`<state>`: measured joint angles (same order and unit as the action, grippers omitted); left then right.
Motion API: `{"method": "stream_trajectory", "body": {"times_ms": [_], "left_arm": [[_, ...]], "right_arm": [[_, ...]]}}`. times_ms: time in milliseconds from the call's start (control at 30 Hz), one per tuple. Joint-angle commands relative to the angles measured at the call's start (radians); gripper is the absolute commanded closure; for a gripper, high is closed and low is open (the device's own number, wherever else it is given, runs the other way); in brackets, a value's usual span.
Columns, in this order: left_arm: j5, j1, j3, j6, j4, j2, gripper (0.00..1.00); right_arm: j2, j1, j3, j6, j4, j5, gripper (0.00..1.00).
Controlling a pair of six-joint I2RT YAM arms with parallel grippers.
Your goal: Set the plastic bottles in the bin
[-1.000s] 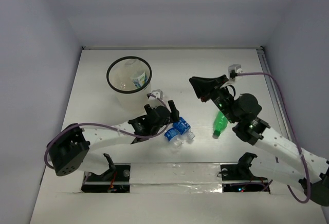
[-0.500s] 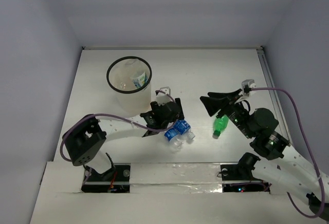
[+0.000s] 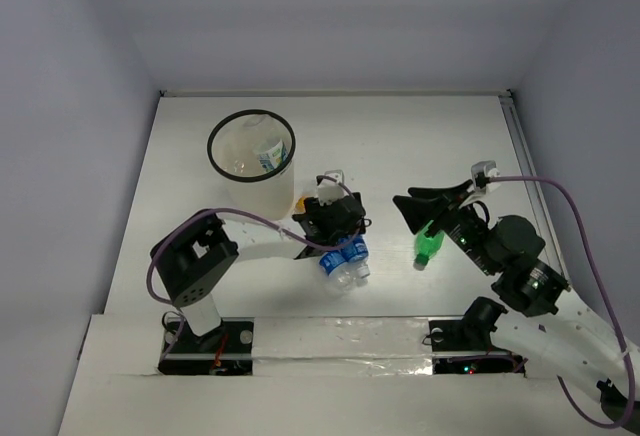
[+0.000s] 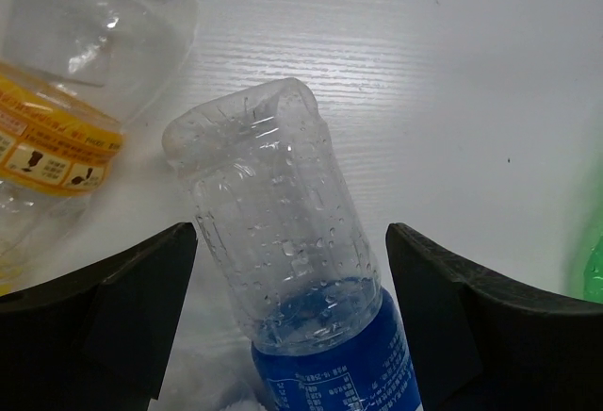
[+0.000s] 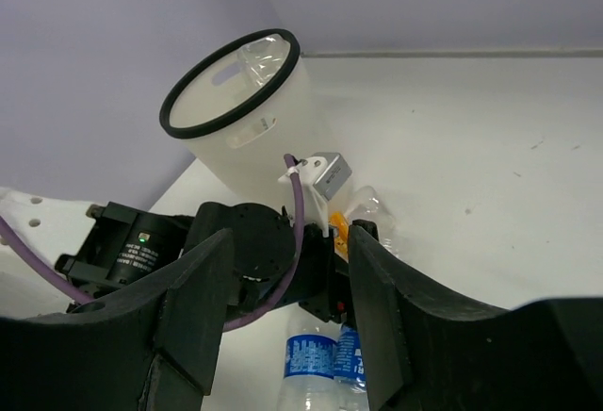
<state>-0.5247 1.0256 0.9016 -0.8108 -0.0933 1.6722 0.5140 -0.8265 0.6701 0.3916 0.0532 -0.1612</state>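
White table (image 3: 420, 126) with pale lilac walls (image 3: 330, 16) is filling the top view. bin (image 3: 251, 156) is standing upright at the far left of the table, and one clear bottle with a blue label (image 3: 268, 156) is already lying inside it against the wall. left gripper (image 3: 345, 224) is reaching out to mid-table, just right of the bin, pointing down over a pair of blue-labelled bottles (image 3: 343, 259) that are lying side by side and touching. In the left wrist view its fingers (image 4: 141, 288) are standing spread wide on either side of one of those bottles, the straddled bottle (image 4: 292, 270), with a gap showing on both sides, so nothing is being pinched. orange-labelled clear bottle (image 4: 57, 147) is lying just beside it, on the bin side, touching or nearly touching; cannot tell which. green bottle (image 3: 428, 241) is lying flat on the table, well apart from the bin and near the blue-labelled pair, right of them. right gripper (image 3: 408, 202) is hovering above the green bottle's far end, pointing left toward the bin, its fingers (image 5: 188, 307) spread apart and holding nothing. From the right wrist the bin's black rim is showing beyond the left arm, with the blue-labelled pair lying below it.
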Motion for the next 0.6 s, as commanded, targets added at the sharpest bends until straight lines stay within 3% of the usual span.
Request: {"method": "stream_trajectory", "body": {"times_ms": [0,433,567], "left_arm": [[-0.001,-0.004,0.072,0.030,-0.013,0.015,0.21],[0.058,-0.067,0.172,0.111,-0.059,0.152,0.22],[0.075,-0.067,0.207,0.140,-0.082,0.184,0.27]], "right_arm": [[-0.009,-0.006,-0.006,-0.011,0.005,0.003,0.43],[-0.026,-0.006,0.011,0.003,0.043,0.028,0.41],[-0.038,-0.006,0.019,0.007,0.048,0.041,0.41]]}}
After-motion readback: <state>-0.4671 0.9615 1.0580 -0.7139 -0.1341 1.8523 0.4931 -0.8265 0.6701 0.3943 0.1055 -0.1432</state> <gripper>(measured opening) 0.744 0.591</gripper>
